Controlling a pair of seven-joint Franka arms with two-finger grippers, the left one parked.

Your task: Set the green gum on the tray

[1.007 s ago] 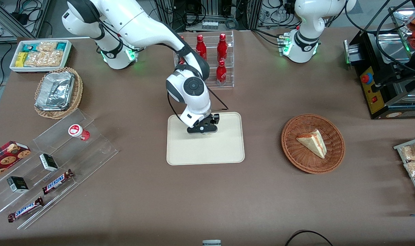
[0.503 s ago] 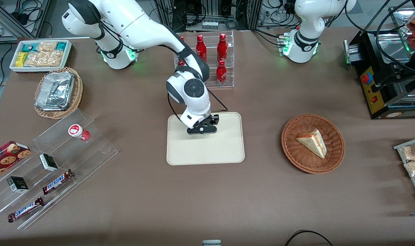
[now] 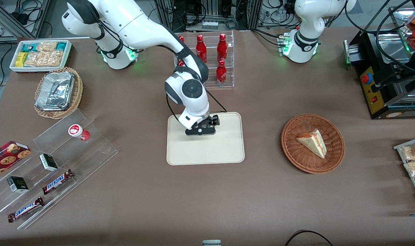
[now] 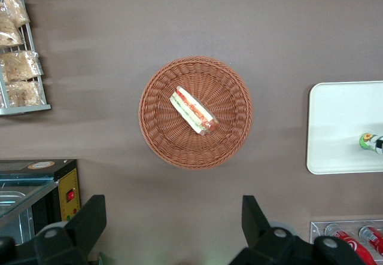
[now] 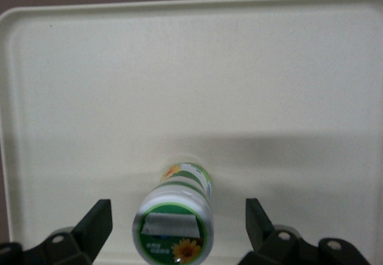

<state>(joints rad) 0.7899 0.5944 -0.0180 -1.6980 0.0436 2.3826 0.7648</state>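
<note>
The green gum [image 5: 175, 220], a small bottle with a white-and-green lid and a green-yellow label, stands upright on the cream tray [image 5: 239, 79]. My gripper [image 5: 176, 226] hangs over it, open, with a finger [image 5: 96, 223] on each side and a clear gap to the bottle. In the front view the gripper [image 3: 201, 130] is over the part of the tray [image 3: 224, 150] farther from the camera, and the wrist hides the gum there. The left wrist view shows the gum [image 4: 372, 142] standing on the tray [image 4: 335, 127].
A wicker basket [image 3: 291, 150] with a sandwich wedge [image 3: 311, 142] sits toward the parked arm's end. A clear rack of red bottles [image 3: 221, 68] stands just past the tray. A clear stepped stand [image 3: 57, 160] holds the red-lidded bottle [image 3: 78, 132], small boxes and Snickers bars.
The gripper has stayed almost where it was over the tray. The gum stays put on the tray.
</note>
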